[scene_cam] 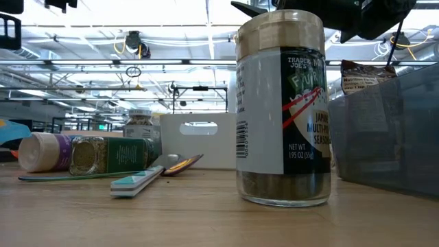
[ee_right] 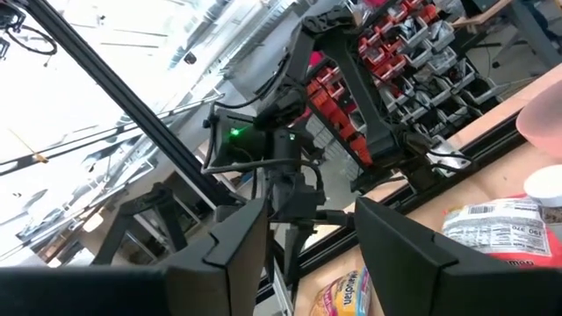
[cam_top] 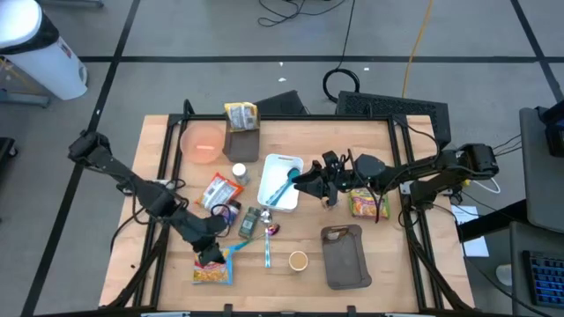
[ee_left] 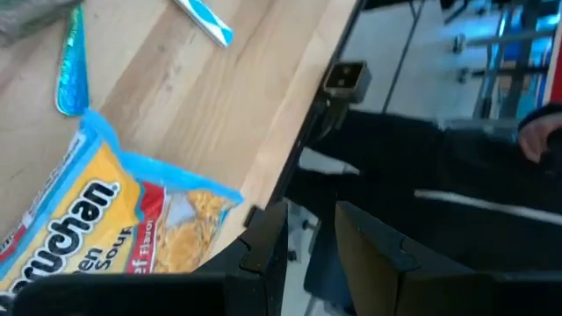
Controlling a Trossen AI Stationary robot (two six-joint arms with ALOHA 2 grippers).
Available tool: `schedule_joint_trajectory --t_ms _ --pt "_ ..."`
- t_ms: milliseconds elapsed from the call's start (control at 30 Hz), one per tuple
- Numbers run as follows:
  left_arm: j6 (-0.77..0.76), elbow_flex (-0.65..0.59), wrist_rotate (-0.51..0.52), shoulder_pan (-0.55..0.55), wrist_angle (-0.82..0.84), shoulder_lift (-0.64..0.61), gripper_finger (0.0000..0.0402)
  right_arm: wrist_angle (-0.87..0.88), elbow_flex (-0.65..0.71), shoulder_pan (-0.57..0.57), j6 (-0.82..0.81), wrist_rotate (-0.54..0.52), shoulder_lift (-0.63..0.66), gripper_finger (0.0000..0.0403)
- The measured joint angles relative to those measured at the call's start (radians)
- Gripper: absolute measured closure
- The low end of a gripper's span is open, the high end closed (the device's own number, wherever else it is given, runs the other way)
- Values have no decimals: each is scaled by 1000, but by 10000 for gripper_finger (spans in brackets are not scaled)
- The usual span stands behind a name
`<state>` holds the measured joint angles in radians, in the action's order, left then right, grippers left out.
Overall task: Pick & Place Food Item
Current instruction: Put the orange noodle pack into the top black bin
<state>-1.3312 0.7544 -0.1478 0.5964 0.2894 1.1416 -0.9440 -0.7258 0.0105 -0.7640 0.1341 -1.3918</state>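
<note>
Left gripper [cam_top: 211,256] raised near ramen packet [cam_top: 212,269] (jaws parted, empty); right gripper [cam_top: 310,181] raised over white bin [cam_top: 280,182], parted, empty

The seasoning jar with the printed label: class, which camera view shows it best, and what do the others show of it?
The low view: the seasoning jar stands upright, close, label readable. The high view shows only a small jar top; neither wrist view shows it.

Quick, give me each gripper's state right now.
Left gripper: open, holding nothing, by the ramen packet at the table edge.
Right gripper: open, empty, raised above the table near the white tray.
</note>
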Motion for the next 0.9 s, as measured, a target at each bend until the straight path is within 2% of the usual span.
schedule_joint_trajectory --t_ms 433,667,900 --pt "-31 0 217 21 -6 0 298 14 0 0 24 0 0 234" --pt "45 0 403 21 -6 0 298 14 0 0 7 -2 0 234" --pt "104 0 446 16 -6 1 298 14 0 -3 -28 -2 0 234"
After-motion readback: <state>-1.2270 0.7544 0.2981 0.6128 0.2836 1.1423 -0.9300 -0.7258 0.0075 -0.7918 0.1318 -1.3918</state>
